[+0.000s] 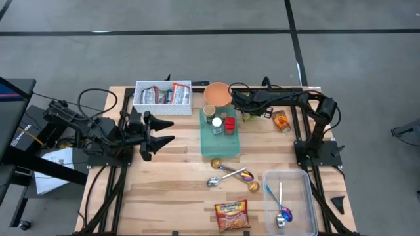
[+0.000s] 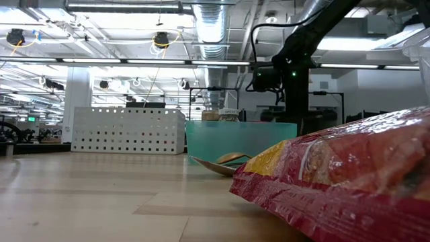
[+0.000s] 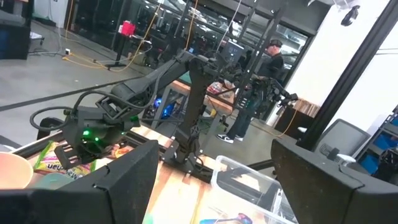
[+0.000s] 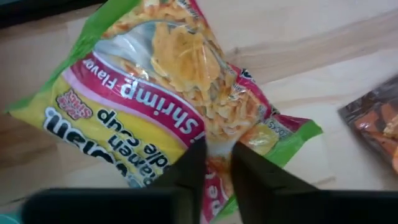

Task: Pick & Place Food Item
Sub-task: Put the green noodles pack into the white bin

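Two dark fingers of the right gripper (image 4: 217,163) stand pressed close together, pinching a fold of the shrimp ramen packet (image 4: 161,106), which lies flat on the wooden table (image 1: 177,190) at its far edge, between the orange bowl (image 1: 217,94) and a small orange packet (image 1: 281,121). The packet sits directly beneath the pincer, its long axis running slantwise across the wrist view and the bite taken close to its green-edged end, so any lift will probably leave the longer part hanging below. The left gripper (image 1: 161,131), fingers spread wide and holding nothing, waits well apart beside the white basket (image 1: 163,94); the right arm is plainly the nearer.
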`<state>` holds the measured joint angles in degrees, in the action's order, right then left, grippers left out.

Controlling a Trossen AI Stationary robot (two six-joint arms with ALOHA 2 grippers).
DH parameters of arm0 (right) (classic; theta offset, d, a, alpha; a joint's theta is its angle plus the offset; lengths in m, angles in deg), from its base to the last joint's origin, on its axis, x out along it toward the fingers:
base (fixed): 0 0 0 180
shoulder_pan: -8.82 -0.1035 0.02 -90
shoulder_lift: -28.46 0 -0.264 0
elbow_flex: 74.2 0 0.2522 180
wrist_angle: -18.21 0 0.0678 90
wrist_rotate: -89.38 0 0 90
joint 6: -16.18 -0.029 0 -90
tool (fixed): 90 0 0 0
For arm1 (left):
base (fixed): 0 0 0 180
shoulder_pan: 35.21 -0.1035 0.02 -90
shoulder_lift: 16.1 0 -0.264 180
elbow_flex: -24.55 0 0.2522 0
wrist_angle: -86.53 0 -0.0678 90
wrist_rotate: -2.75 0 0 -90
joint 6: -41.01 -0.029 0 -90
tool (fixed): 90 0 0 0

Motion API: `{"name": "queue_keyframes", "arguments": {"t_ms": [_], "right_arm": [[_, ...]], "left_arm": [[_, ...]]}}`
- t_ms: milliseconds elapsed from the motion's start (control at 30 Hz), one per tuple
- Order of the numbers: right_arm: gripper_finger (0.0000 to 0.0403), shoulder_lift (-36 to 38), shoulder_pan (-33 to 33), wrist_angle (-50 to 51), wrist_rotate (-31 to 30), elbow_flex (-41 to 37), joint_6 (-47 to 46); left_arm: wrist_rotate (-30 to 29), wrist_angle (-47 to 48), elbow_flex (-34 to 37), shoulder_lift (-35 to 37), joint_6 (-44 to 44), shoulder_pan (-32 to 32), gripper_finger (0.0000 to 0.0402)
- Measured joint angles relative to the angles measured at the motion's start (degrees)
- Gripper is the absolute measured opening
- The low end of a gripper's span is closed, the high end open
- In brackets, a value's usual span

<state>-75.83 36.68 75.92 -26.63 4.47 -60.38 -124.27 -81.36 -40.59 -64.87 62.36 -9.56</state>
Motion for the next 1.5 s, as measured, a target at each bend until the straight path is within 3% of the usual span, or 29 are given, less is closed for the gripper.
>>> {"name": "queue_keyframes", "arguments": {"t_ms": [133,467,900,1067,1233,1400,1500], "right_arm": [[0.0008,0.8,-1.4,1.2,-2.2,-0.1,0.5],[0.0003,10.6,-6.5,7.9,-11.5,-0.1,-1.6],[0.0001,33.4,-18.2,9.6,-18.8,0.0,-0.9],[0.0,38.9,-24.5,8.8,-23.2,0.0,1.5],[0.0,40.6,-30.4,6.9,-27.0,0.0,2.3],[0.0,40.5,-35.5,0.7,-29.7,0.0,5.6],[0.0,40.3,-37.8,-3.8,-31.3,0.0,8.3]], "left_arm": [[0.0,0.0,0.0,0.0,0.1,0.0,0.0305],[0.0,0.2,0.0,0.0,0.0,0.0,0.0305],[-5.1,2.6,0.0,-3.8,-7.9,-1.2,0.0305],[-4.2,2.3,0.0,-8.7,13.1,-8.4,0.0305],[7.8,-2.6,0.0,-15.4,33.3,-17.5,0.0305],[18.5,-16.9,0.0,-24.1,42.8,-23.5,0.0305],[21.4,-26.2,0.0,-29.3,46.2,-25.6,0.0305]]}}
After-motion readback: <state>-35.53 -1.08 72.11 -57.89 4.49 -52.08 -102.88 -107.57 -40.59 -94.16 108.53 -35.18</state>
